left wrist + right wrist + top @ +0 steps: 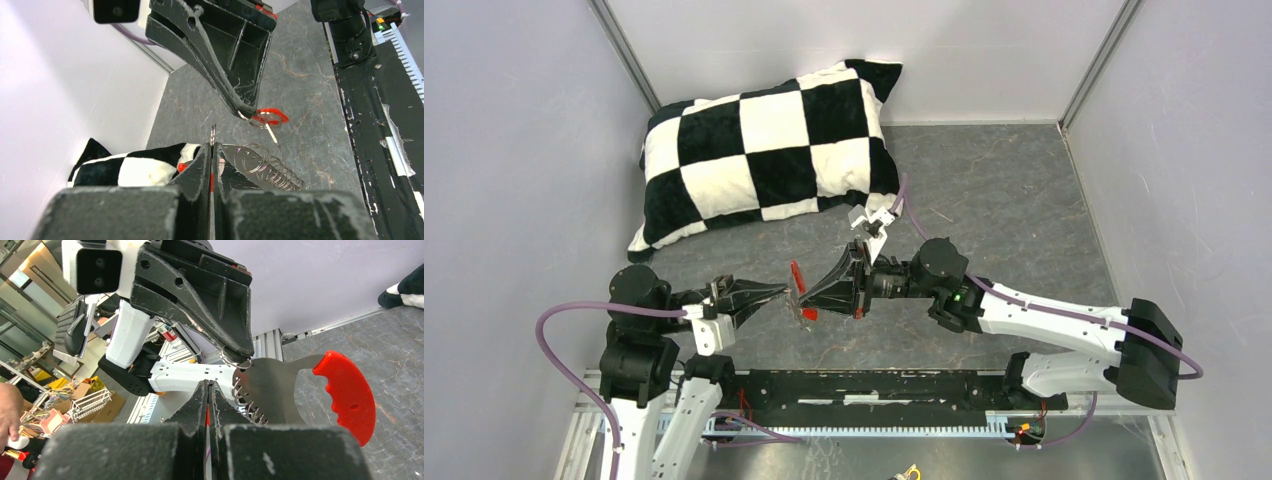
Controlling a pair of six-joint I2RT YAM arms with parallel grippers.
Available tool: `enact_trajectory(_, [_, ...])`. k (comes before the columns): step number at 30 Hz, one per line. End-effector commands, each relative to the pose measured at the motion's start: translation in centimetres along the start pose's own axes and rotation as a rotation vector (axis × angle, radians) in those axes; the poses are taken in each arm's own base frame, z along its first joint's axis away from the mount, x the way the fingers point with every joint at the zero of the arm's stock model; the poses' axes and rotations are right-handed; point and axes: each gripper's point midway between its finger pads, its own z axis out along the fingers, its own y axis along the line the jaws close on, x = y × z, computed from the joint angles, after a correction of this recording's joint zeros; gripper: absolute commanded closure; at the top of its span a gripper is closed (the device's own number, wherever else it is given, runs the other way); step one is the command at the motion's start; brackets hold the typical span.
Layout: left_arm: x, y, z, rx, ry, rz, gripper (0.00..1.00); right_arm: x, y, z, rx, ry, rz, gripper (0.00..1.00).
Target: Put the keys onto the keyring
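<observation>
Grey marbled stone, and two closed pincers meeting above it with the keyring [272,385] between them.

We saw the table [1014,190] boxed in by pale walls [514,150], with a black-and-white checked pillow [764,150] at the far left. The left gripper [212,147] was pinched shut on the keyring: a thin metal edge stood up between its tips, a coil of silvery rings [265,165] just beside them. The right gripper [208,385] was closed tight too, nearly tip to tip with the left; whether it pinched anything we could not tell. The keyring was held off the stone, its long axis running near to far, the red fob [347,392] toward the pillow. A red-headed key [272,116] was in the air by the right tip.
</observation>
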Motion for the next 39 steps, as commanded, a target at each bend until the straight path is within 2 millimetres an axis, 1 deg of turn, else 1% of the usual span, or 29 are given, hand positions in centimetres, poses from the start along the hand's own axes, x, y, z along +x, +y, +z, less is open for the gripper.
enact_trajectory(1, [-0.9,1.0,-0.1,-0.021,-0.011,0.11,0.98,-1.6,0.2,0.4,-0.014,-0.069,0.006,1.0])
enact_trajectory(5, [-1.1,0.9,-0.1,-0.019,-0.016,0.118,0.98,-2.1,0.1,0.5,-0.016,-0.09,0.008,1.0])
enact_trajectory(21, [-2.0,0.8,-0.2,-0.01,-0.032,0.113,0.98,-1.5,-1.8,0.3,0.03,-0.101,0.059,1.0])
enact_trajectory(29, [-1.9,0.5,-0.1,-0.004,-0.037,0.104,0.98,-1.9,-2.2,0.2,0.042,-0.12,0.067,1.0])
enact_trajectory(39, [-1.7,0.2,-0.1,0.005,-0.037,0.099,0.98,-2.1,-1.8,0.5,0.008,-0.142,0.093,1.0])
